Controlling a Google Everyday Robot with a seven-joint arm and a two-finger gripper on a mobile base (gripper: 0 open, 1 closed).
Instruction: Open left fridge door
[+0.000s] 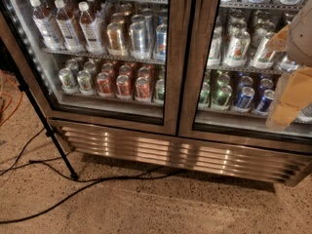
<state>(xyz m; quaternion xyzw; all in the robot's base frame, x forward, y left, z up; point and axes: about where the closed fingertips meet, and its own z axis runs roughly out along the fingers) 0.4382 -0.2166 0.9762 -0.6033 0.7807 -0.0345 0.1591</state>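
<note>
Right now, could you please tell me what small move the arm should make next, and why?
Probably shift the gripper leftward. It hangs at the view's right edge, before the right door, while the left fridge door is shut and untouched; its steel edge by the centre seam is likely where to pull.

No text can be read on bottles (68, 26) or cans (122, 84); tool (291, 94) at right edge

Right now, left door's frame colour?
Silver brushed steel, left fridge door, camera view; beige gripper at right edge.
</note>
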